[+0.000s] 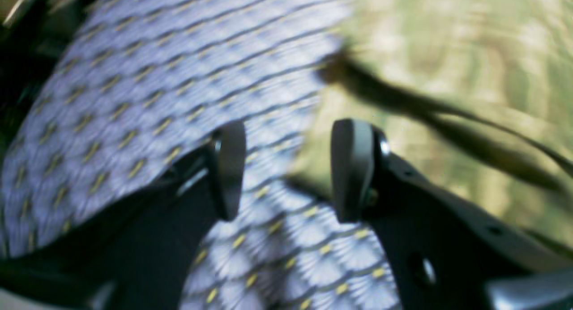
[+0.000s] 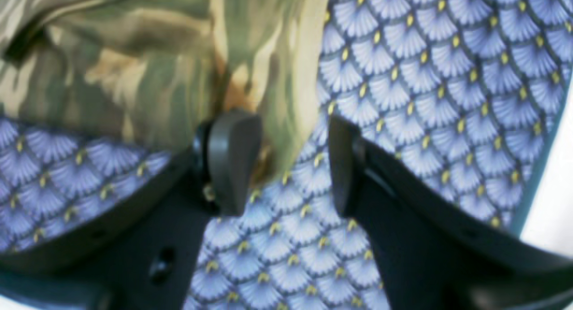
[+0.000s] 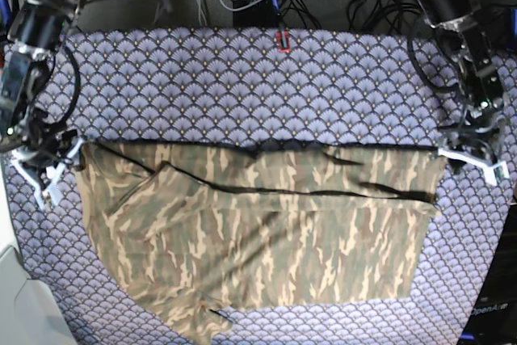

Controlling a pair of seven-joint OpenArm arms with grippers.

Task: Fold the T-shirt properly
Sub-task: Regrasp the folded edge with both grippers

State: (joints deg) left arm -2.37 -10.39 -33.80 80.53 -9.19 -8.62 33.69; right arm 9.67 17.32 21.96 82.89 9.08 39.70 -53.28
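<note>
The shirt (image 3: pixel 258 232) lies spread across the tablecloth (image 3: pixel 242 86), top edge folded down. Only the base view shows this extent. Wrist views show jaw state: left gripper (image 1: pixel 286 171) parted beside the shirt edge; right gripper (image 2: pixel 293 164) parted, straddling a shirt corner.

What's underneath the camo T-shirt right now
The T-shirt lies on the blue scallop-patterned tablecloth, which shows all around it. Whatever sits beneath the shirt's folded layers is covered.
</note>
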